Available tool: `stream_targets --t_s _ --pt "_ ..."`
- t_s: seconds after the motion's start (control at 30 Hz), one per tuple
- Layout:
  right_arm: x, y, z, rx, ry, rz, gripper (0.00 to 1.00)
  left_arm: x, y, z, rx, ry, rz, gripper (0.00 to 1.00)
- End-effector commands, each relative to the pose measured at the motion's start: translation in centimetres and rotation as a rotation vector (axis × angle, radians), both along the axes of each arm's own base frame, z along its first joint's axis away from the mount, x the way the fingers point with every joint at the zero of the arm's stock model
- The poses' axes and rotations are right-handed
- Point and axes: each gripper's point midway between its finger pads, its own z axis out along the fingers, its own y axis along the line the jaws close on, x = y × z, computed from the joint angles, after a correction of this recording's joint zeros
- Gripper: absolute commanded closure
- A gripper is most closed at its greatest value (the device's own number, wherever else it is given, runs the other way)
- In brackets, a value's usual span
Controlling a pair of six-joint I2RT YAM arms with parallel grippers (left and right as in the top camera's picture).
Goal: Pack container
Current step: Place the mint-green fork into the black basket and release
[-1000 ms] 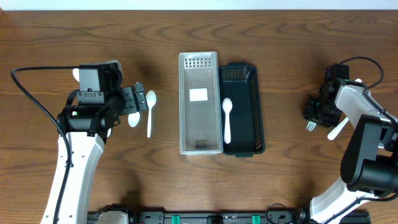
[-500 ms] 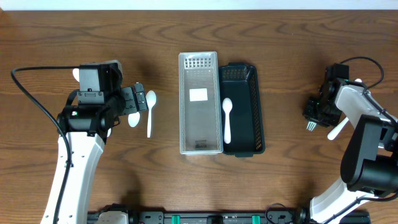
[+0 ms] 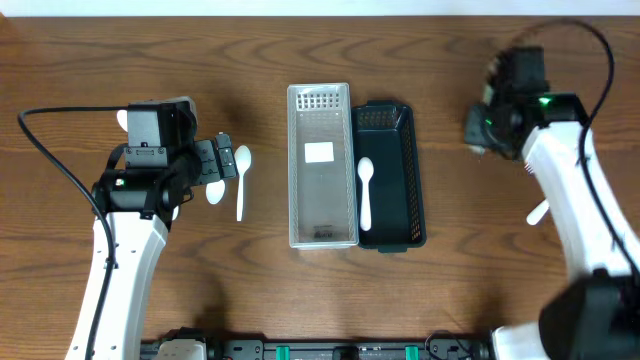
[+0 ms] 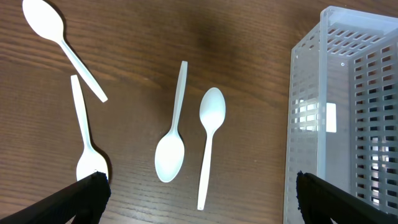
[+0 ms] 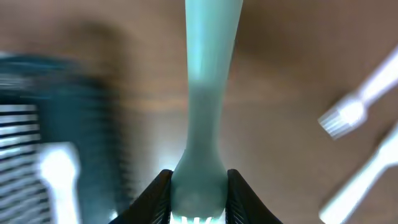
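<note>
Right gripper (image 5: 198, 191) is pinched down on a white plastic fork (image 5: 210, 74), held at the neck just above the tines, handle sticking out ahead. It's in the air to the right of the black tray (image 3: 418, 180), near the tray's far end. The wrist view is blurred, so I can't judge grip quality beyond that. Left gripper (image 3: 218, 163) is spread wide and holds nothing, hanging over the loose spoons (image 4: 211, 143) well left of the tray. The fork should be very light, thin and smooth, a bit springy, and likely to pivot in a neck pinch. A hold nearer mid-handle would carry it flatter. The black tray already has one spoon (image 3: 365, 190) lying lengthwise inside, and the clear basket (image 3: 296, 170) touches the tray's left side. Loose forks (image 5: 341, 116) lie on the table (image 3: 480, 270) right of the tray. The wood top is flat and uncluttered around the tray, with plenty of room to approach from above.
</note>
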Motion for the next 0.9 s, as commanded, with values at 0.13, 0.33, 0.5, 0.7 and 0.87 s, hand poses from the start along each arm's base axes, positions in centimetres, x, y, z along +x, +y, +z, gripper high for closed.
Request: stream_targets --t_s 0.13,0.33,0.5,0.7,0.87 --pt "-2.3 9.1 -0.7 0.064 0.027 0.105 0.99 0.3 0.4 1.0 0.009 -0.025 0.013 0.02" --pt "-4.1 12.1 -8.5 -0.002 0.226 0.169 0.99 0.3 0.4 1.0 0.009 -0.025 0.013 0.02" --pt "-5.2 13.7 -12.3 -0.015 0.328 0.212 0.95 0.3 0.4 1.0 0.009 -0.025 0.013 0.02" --pt "-4.4 14.5 -11.7 0.0 0.285 0.23 0.66 0.3 0.4 1.0 0.009 -0.025 0.013 0.02" --pt "-3.3 14.4 -9.1 0.007 0.22 0.268 0.55 0.3 0.4 1.0 0.009 -0.025 0.013 0.02"
